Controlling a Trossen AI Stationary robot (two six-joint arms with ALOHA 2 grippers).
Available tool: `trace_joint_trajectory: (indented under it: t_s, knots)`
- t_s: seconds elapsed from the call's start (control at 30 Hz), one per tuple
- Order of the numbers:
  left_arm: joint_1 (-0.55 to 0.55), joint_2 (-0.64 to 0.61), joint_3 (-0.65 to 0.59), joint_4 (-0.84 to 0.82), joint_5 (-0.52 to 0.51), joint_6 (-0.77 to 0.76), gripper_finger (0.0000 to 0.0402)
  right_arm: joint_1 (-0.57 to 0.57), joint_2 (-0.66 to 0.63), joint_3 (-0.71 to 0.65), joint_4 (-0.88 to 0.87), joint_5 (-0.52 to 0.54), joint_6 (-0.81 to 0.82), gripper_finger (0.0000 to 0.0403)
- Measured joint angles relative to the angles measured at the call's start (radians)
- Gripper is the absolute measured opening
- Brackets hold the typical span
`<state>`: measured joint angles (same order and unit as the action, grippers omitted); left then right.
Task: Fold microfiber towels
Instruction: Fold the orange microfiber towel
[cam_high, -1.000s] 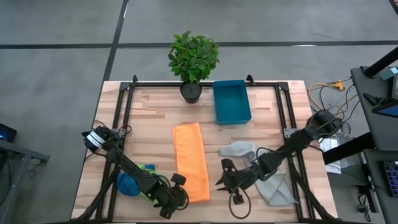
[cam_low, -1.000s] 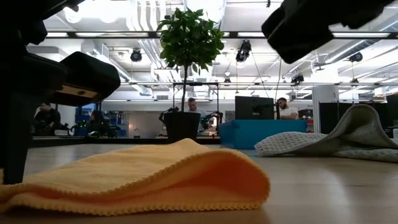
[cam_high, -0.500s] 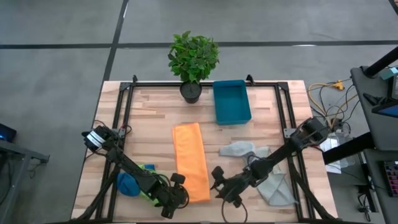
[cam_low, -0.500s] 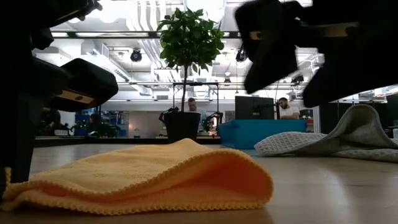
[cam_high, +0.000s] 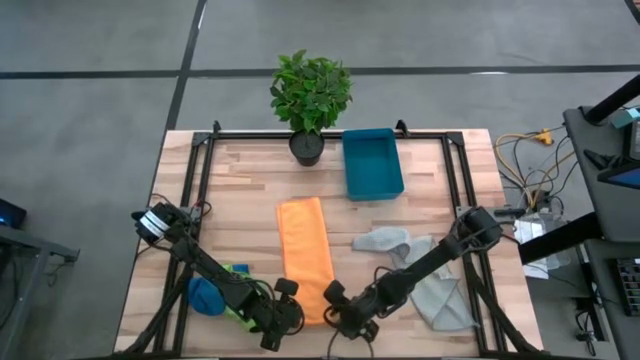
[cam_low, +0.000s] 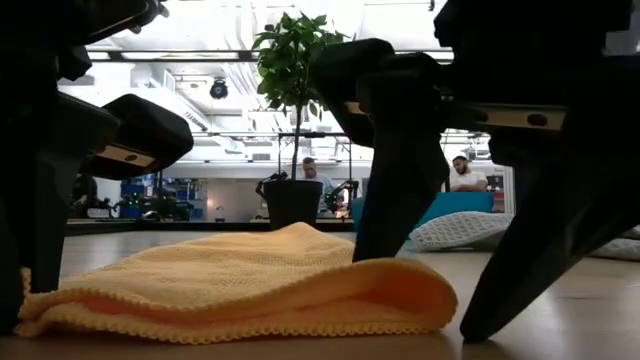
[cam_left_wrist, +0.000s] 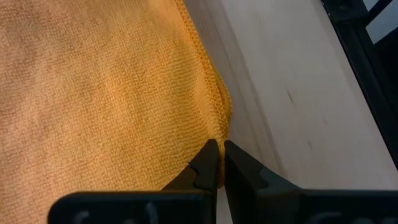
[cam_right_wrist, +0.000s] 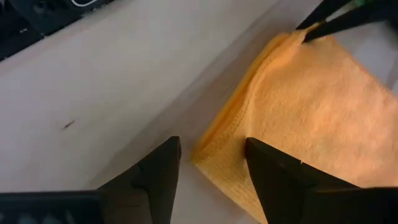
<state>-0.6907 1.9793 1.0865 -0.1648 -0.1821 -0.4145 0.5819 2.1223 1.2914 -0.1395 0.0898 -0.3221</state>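
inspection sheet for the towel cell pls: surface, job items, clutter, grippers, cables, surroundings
Surface: wooden table, black frame rails along its edges.
Job's things: orange towel folded into a long strip at centre; grey towel crumpled on the right; blue towel and lime green towel bunched under the left arm.
Clutter: teal bin and potted plant at the far edge.
Grippers: left gripper shut on the orange towel's near corner; right gripper open, straddling the other near corner.
Cables: bundle off the table's right side.
Surroundings: grey floor; people at desks behind, in the low view.
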Motion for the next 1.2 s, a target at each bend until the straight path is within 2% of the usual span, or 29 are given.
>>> trace_joint_trajectory:
  t_s: [0.13, 0.33, 0.53, 0.67, 0.8, 0.97, 1.2]
  knots:
    - [-0.001, 0.000, -0.002, 0.000, 0.015, 0.001, 0.0000, 0.000, -0.006, 0.002, -0.009, -0.005, 0.026, 0.0135]
    - [-0.016, -0.006, -0.003, 0.000, 0.016, 0.009, 0.0000, 0.002, -0.006, 0.009, -0.029, -0.017, 0.080, 0.0022]
    - [-0.021, -0.070, -0.003, 0.003, 0.017, 0.032, 0.0000, -0.001, -0.027, 0.061, -0.110, -0.016, 0.154, 0.0010]
    - [-0.024, -0.132, -0.009, -0.026, 0.038, 0.087, 0.0000, -0.009, -0.090, 0.092, -0.120, -0.033, 0.181, 0.0009]
    - [-0.024, -0.199, -0.007, -0.003, 0.069, 0.088, 0.0000, -0.030, -0.157, 0.090, -0.128, -0.181, 0.245, 0.0009]
    - [-0.024, -0.257, -0.008, 0.008, 0.080, 0.081, 0.0000, -0.065, -0.237, 0.089, -0.119, -0.316, 0.330, 0.0009]
    - [-0.020, -0.315, -0.008, 0.076, 0.147, 0.081, 0.0000, -0.079, -0.268, 0.088, -0.115, -0.428, 0.402, 0.0009]
